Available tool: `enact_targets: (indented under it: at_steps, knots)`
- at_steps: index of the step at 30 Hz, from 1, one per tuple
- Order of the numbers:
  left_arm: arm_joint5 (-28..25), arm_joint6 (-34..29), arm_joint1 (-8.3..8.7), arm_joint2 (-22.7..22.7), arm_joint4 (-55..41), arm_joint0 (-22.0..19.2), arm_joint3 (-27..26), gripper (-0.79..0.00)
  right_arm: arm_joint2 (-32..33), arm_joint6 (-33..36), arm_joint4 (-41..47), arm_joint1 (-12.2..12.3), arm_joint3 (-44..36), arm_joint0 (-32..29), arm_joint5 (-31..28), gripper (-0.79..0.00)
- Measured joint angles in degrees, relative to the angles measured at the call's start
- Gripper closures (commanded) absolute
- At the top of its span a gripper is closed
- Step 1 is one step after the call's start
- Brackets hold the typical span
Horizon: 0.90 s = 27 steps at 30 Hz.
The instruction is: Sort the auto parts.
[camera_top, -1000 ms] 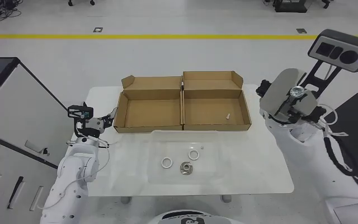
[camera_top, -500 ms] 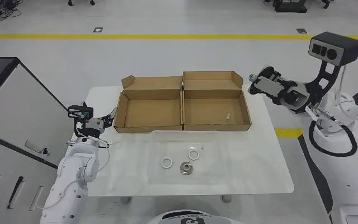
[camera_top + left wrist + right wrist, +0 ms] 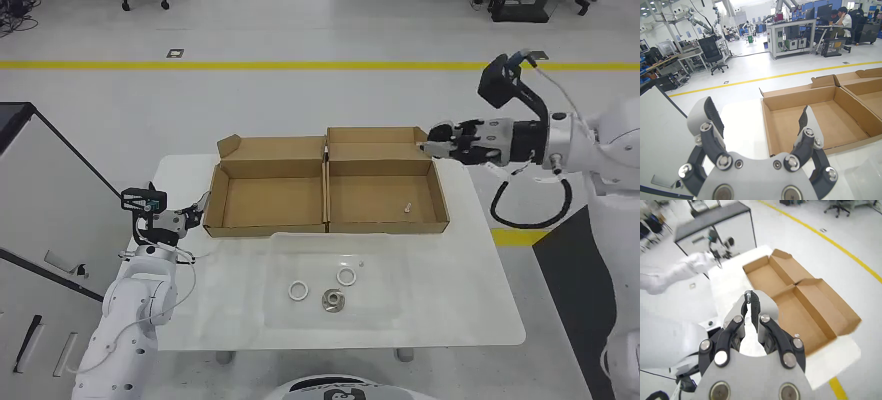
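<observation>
From above, the white table [image 3: 470,290] carries two open cardboard boxes side by side across its far half: the left box [image 3: 270,200] and the right box [image 3: 380,195]. A loose bolt [image 3: 408,209] lies near the right box's right wall. Nearer, a clear tray [image 3: 385,305] with a faint outline holds a white ring [image 3: 298,291], a second ring [image 3: 347,275] and a metal hub [image 3: 333,300]. The right gripper [image 3: 430,146] hangs over the right box's far right corner. The left gripper [image 3: 192,214] sits just beside the left box's left wall. Open tabletop lies to the right and along the near edge.

At the left wrist, the fingers are spread wide over the table's edge, and the right box is cut off at the frame.

At the right wrist, the fingers are pressed together, pinching a small threaded bolt [image 3: 748,296] at their tips.
</observation>
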Motion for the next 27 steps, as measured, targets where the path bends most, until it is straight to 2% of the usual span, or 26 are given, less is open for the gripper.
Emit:
enact_targets:
  at_steps: [5, 10, 16, 27]
  knots:
    - [0.0, 0.0, 0.00, 0.0, 0.0, 0.0, 0.0, -0.785, -12.0, 0.4, -14.0, -1.0, 4.5, 7.4, -0.5, 0.000]
    - [0.0, 0.0, 0.00, 0.0, 0.0, 0.0, 0.0, -0.785, -22.1, -0.6, -23.8, -2.3, 9.6, 12.1, -1.5, 0.000]
    - [0.0, 0.0, 0.00, 0.0, 0.0, 0.0, 0.0, -0.785, -30.6, -1.7, -31.5, -4.0, 15.6, 15.3, -2.0, 0.000]
    - [0.0, 0.0, 0.00, 0.0, 0.0, 0.0, 0.0, -0.785, -41.8, -6.5, -39.8, -8.2, 26.2, 18.4, -0.7, 0.000]
